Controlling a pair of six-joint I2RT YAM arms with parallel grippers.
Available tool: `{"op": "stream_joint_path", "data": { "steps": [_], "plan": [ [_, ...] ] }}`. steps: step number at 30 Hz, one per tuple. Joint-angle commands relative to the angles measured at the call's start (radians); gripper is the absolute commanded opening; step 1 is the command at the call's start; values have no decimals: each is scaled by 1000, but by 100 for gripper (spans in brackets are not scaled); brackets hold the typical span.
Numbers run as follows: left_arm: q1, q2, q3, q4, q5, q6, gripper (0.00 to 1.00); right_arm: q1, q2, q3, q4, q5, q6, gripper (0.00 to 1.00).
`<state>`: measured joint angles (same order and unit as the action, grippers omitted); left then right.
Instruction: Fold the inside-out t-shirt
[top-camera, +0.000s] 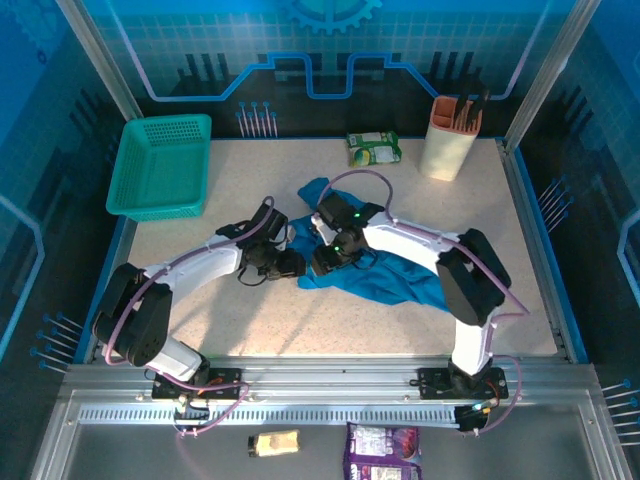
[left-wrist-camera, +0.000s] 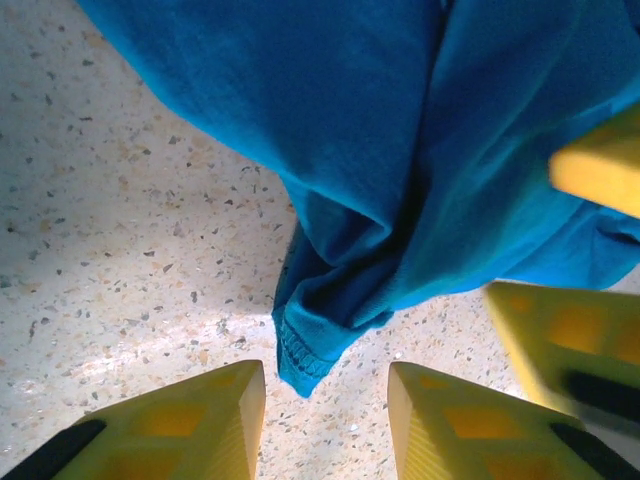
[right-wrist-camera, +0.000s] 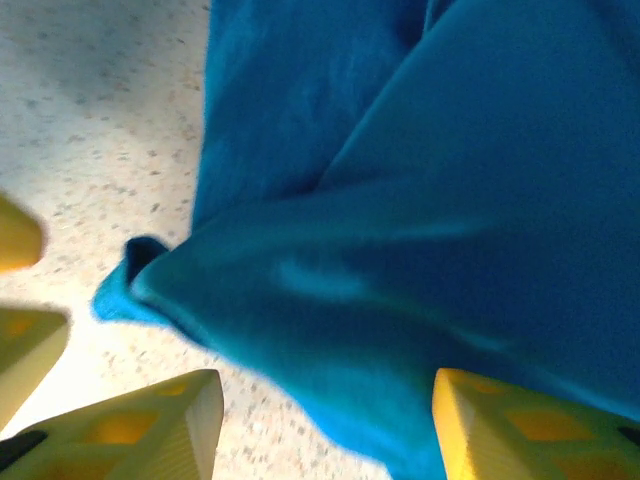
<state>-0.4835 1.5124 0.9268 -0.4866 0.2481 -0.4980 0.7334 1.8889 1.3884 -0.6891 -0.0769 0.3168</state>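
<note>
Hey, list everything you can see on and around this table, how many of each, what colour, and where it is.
Soft-cloth short-sleeved t-shirt: one, medium blue, crumpled at the table's centre.
Plastic mesh basket: one, teal, far-left corner.
Snack packet: one, green and white, far edge, middle.
Tall holder: one, cream, brownish items inside, far right.
Small packet: one, yellowish, near ledge below the arm bases.
Foil packet: one, purple, near ledge, right of the small packet.
Speckled table: one, beige.
Left gripper: one, yellow fingers, open at the shirt's hem.
Right gripper: one, yellow fingers, open over the shirt.
</note>
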Motion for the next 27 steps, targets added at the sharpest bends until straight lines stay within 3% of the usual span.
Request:
{"op": "stream_joint_path", "data": {
  "steps": [1, 4, 8, 9, 19, 27],
  "plan": [
    [-12, 0, -21, 52, 7, -54, 39, 6, 67, 42, -20, 47, -10, 59],
    [-13, 14, -24, 62, 3, -63, 39, 0, 102, 43, -8, 50, 1, 47],
    [-18, 27, 0, 54, 3, -61, 39, -4, 67, -6, 52, 6, 27, 3],
    [-20, 32, 9, 47, 3, -62, 39, -5, 50, -22, 68, -3, 34, 0],
    [-78, 77, 83, -2, -45, -41, 41, -45, -123, -161, 214, -137, 155, 0],
    [-115, 153, 141, -89, -150, 2, 46, -49, -205, -164, 218, -124, 175, 0]
  ]
}}
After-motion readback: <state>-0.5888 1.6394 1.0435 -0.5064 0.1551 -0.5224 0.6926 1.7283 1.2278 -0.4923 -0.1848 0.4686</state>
